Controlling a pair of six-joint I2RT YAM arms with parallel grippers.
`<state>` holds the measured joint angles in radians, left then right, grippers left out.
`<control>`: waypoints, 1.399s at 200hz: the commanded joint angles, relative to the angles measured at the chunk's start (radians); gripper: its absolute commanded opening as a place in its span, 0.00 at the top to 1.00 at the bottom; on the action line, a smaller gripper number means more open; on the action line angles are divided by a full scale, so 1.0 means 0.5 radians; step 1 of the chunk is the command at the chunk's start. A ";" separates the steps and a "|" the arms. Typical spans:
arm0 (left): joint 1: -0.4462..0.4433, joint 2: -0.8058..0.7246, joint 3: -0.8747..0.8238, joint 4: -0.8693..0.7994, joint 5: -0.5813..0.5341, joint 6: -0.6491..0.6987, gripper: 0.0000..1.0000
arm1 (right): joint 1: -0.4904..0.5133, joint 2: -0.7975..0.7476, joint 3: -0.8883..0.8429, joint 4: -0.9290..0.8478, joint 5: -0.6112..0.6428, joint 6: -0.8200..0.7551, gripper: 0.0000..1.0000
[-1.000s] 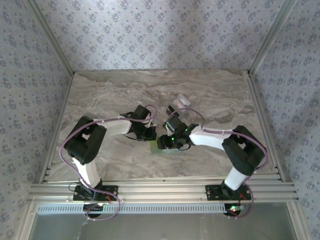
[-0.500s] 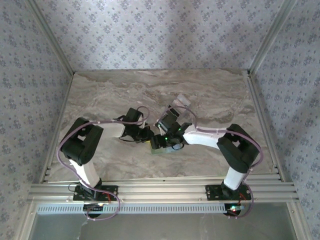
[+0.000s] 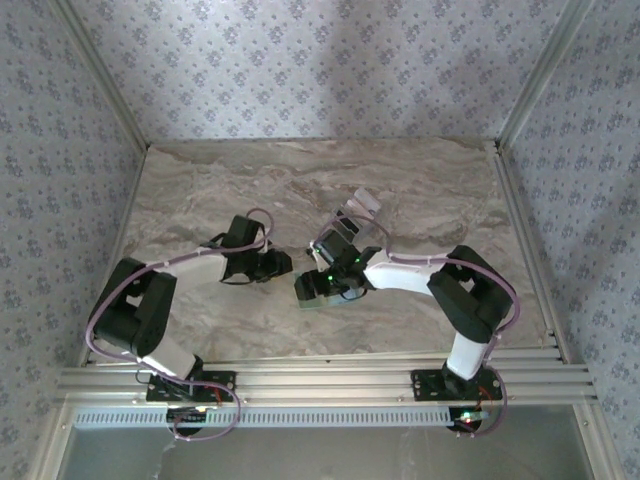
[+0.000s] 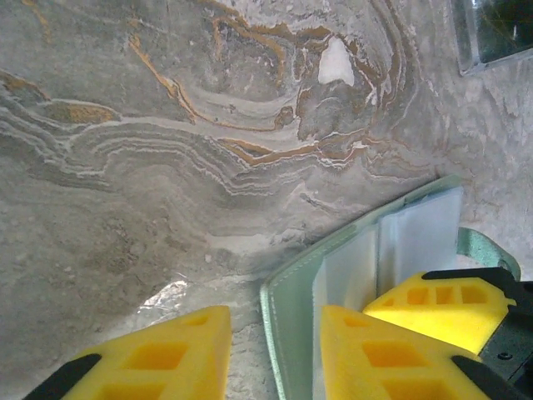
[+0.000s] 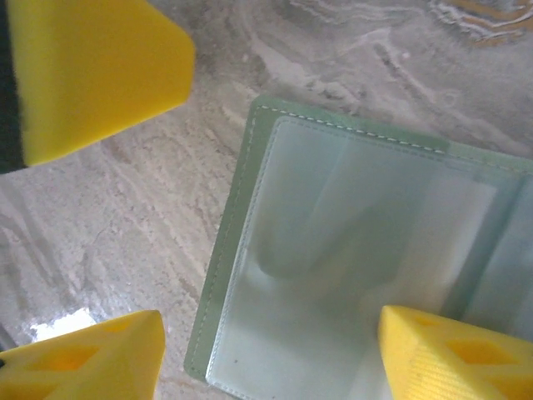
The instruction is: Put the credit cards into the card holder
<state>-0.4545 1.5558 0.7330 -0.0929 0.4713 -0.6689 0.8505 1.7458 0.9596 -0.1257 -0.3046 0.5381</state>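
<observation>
Card holder (image 3: 319,302) is lying flat and opened on the marble-patterned tabletop (image 3: 200,190), inner face up, with only the right gripper's tips over it.

Right gripper (image 3: 312,287): I am seeing it hanging directly above the card holder. In its wrist view the right gripper (image 5: 271,358) is standing with jaws wide apart and nothing clamped. One yellow finger is showing over the bare tabletop just off the card holder's (image 5: 333,250) stitched edge, and the other over its clear inner pocket (image 5: 350,217).

Left gripper (image 3: 283,266): it is sitting just beside the card holder, on the side away from the right arm. In its wrist view the left gripper (image 4: 266,354) is showing its jaws apart, gripping nothing. One finger is overlapping the card holder's (image 4: 287,333) green border and the other is off it. A third yellow finger (image 4: 441,304), belonging to the right gripper, is hovering over the pocket close by. I cannot tell whether it is touching.

Credit cards (image 3: 365,202): a shiny silvery piece is lying beyond the card holder, well apart from it. Its edge (image 4: 491,33) is also showing in the left wrist view. I cannot tell whether the pale pocket is holding a card.
</observation>
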 commanded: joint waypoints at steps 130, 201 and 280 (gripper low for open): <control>-0.580 0.146 0.403 -0.535 -0.777 0.349 0.65 | -0.568 -0.595 0.006 -0.560 0.531 -0.184 0.40; -0.580 0.268 0.433 -0.618 -0.805 0.393 0.67 | -0.984 -0.333 0.336 -0.475 0.567 -0.241 0.18; -0.558 0.321 0.436 -0.594 -0.722 0.387 0.68 | -1.116 0.282 0.839 -0.410 0.196 -0.415 0.17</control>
<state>-0.7410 1.6890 0.9401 -0.3744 0.0933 -0.4892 0.2966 1.8267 1.3293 -0.3267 -0.1219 0.3641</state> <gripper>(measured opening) 0.326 0.838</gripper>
